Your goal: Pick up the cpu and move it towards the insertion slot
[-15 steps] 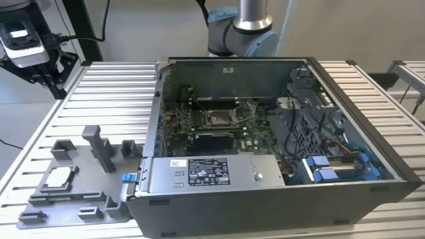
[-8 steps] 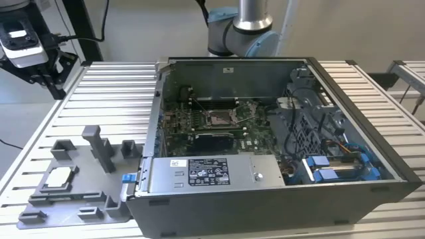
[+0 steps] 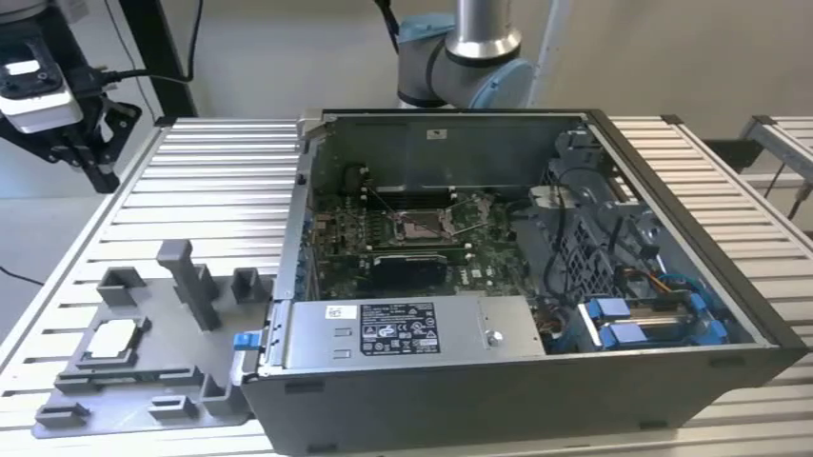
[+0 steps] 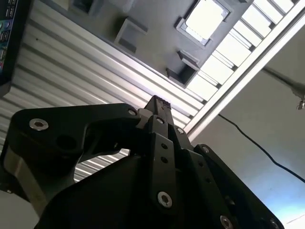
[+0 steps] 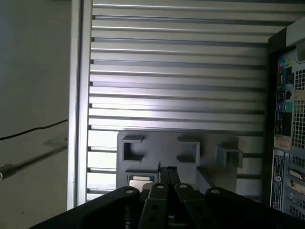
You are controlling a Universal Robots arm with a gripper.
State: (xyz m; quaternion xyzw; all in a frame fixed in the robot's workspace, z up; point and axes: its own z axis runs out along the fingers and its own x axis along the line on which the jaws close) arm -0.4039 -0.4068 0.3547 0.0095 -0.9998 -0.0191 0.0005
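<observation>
pose: gripper [image 3: 99, 179] hangs pointing down, well apart from grey tray [image 3: 152, 376] | fingers together, empty | cpu [image 3: 114, 336] seated in tray

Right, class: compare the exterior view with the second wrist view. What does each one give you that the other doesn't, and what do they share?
The exterior view adds the insertion slot on the board inside the open computer case, and the arm behind it. The second wrist view adds the bolted black links of the claw, seen close up. Both share the cpu lying in the grey tray on the slatted table, with the claw off to one side of it.
</observation>
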